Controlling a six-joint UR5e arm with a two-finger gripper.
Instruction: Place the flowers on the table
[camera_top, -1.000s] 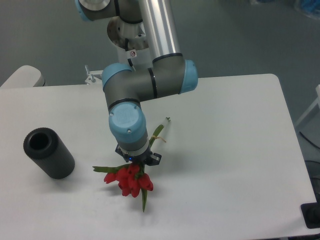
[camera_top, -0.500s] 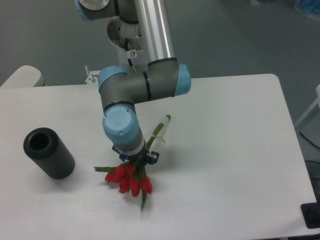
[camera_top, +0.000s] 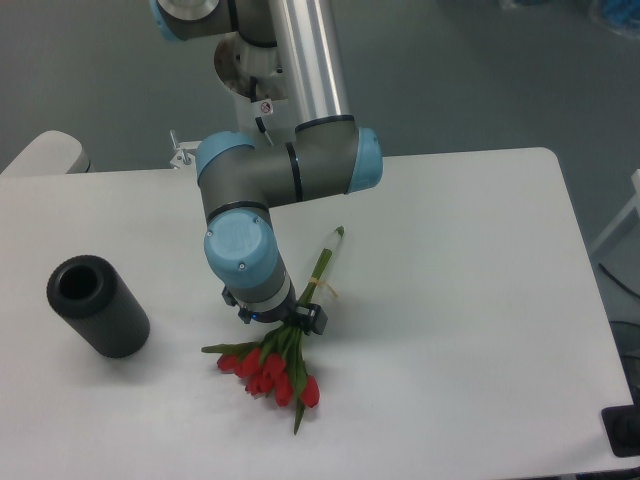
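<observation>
Hanging low over the white table (camera_top: 460, 260), the gripper (camera_top: 283, 320) sits right on top of the flowers (camera_top: 272, 370), where the green stems gather just above the red heads. Its fingers are mostly hidden beneath the blue-capped wrist joint, so whether they are clamped on the stems or spread apart cannot be told from this view; only a dark bracket and a small blue light show at the wrist's lower edge.

From that point the bunch fans out towards the near edge of the table: several red tulip heads cluster together, one green leaf sticks out to the left and another points down towards the front. On the other side of the wrist the stems run up and to the right, with a pale band (camera_top: 322, 291) tied around them and a pale cut end at the tip. The blooms and stems look to be lying on or very close to the tabletop, with a soft shadow beside them.

To the left, well apart from the bunch, a dark grey hollow cylinder (camera_top: 97, 305) stands upright with its open mouth at the top. The opening looks dark, and nothing can be seen inside it.

Behind everything, the silver arm (camera_top: 305, 60) rises from its base at the far edge of the table.
</observation>
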